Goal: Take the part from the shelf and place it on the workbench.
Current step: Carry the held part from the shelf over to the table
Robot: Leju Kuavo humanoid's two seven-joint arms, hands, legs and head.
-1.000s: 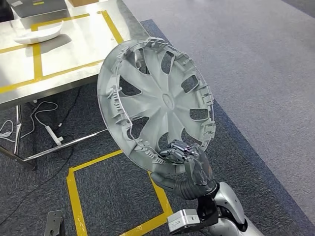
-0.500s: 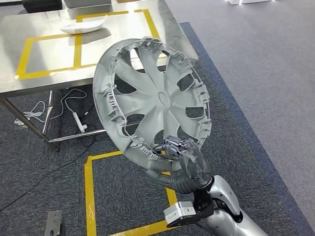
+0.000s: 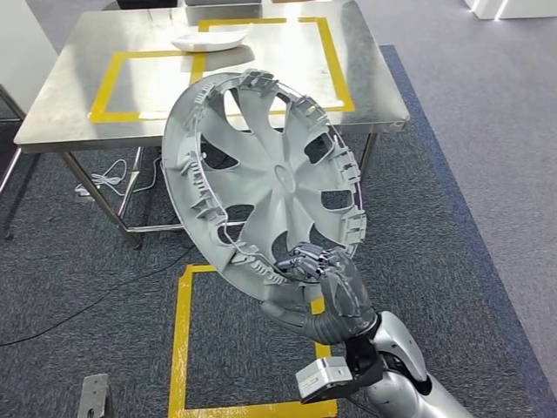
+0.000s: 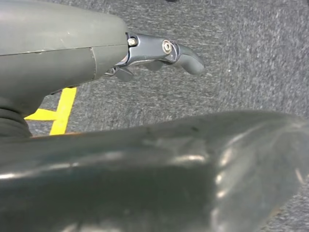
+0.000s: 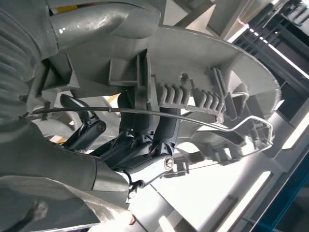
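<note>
- Grey carpet marked with yellow floor tape (image 3: 178, 344) surrounds the steel workbench (image 3: 72, 96); a white part (image 3: 209, 38) lies on the workbench's far side, across its yellow-taped outline.
- We find the wheel cover (image 3: 263, 178) held in the air on the near side of the workbench, tilted, ribbed back towards us; it does not touch the workbench.
- Right hand (image 3: 325, 279) grips the cover's lower rim; its fingers (image 5: 138, 150) curl through a spoke opening against the clips.
- Left hand (image 4: 160, 50) hangs over the carpet; whether its fingers are spread, we cannot tell.
- We judge the cover light, stiff plastic, wide and prone to swing; clips and wire ring look fragile; the rim near a spoke is the sound hold.
</note>
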